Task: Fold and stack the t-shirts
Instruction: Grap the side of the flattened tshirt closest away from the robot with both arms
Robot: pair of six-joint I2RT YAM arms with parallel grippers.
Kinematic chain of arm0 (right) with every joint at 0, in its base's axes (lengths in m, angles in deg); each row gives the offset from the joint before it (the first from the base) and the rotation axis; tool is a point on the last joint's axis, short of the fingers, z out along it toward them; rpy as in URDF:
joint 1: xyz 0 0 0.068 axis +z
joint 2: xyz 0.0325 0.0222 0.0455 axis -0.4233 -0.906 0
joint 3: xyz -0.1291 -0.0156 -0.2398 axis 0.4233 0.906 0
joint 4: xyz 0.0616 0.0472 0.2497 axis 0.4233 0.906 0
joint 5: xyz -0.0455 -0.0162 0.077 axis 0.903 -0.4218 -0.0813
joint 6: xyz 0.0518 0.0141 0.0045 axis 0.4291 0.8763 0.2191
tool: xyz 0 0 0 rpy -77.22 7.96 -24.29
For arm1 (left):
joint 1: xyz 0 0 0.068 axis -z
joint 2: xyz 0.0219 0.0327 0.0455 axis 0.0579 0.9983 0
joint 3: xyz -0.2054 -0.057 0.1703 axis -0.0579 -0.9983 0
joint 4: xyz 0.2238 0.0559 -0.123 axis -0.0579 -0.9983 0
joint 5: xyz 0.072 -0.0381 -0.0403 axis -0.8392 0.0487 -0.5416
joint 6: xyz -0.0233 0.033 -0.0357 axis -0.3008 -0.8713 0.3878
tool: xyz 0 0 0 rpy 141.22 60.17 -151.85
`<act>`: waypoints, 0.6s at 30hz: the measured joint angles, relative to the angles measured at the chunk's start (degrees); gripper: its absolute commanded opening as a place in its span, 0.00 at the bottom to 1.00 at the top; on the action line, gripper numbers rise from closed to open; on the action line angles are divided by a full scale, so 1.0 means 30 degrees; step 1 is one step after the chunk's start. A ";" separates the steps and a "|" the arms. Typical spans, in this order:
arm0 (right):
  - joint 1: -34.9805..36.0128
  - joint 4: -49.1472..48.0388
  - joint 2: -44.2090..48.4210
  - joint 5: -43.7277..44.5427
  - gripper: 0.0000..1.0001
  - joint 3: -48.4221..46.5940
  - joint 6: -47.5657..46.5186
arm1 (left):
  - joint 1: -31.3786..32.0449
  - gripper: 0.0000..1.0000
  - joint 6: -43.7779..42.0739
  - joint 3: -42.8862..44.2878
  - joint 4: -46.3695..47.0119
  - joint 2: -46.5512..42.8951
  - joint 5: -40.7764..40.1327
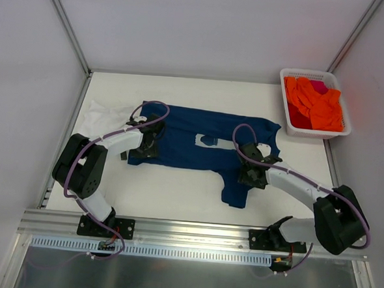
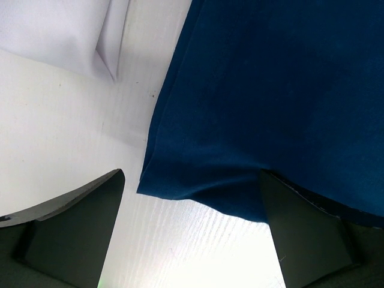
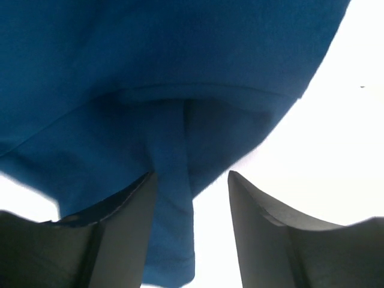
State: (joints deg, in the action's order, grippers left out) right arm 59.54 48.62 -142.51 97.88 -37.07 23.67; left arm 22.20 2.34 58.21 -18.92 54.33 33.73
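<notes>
The navy t-shirt lies spread across the middle of the table, its pale print facing up. One sleeve points toward the front edge. The white t-shirt lies crumpled at the back left, beside the navy one. My left gripper is open over the navy shirt's left corner; the corner's edge lies between the fingers and the white shirt shows beyond. My right gripper is open low over the shirt's right side, with a fold of navy cloth between its fingers.
A white basket holding orange cloths and a pink one stands at the back right corner. White enclosure walls close the left, right and back. An aluminium rail runs along the front edge.
</notes>
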 measured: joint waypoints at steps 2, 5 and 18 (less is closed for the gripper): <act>0.0175 0.0240 0.0831 0.0000 0.50 0.0109 0.0124 | 0.0000 0.97 -0.0007 0.0000 0.0000 0.0000 0.0000; 0.0291 0.0525 0.2280 0.0015 0.49 0.0117 0.0270 | 0.0000 0.97 -0.0007 0.0000 0.0000 0.0000 0.0015; 0.1107 0.0860 0.0925 0.0408 0.50 0.0073 0.0780 | 0.0000 0.96 -0.0044 -0.0036 0.0058 -0.0044 0.0029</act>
State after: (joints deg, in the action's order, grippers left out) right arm 62.86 51.20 -139.74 99.10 -36.85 26.01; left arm 22.20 2.21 58.10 -18.75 54.20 33.82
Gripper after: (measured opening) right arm 0.503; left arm 0.963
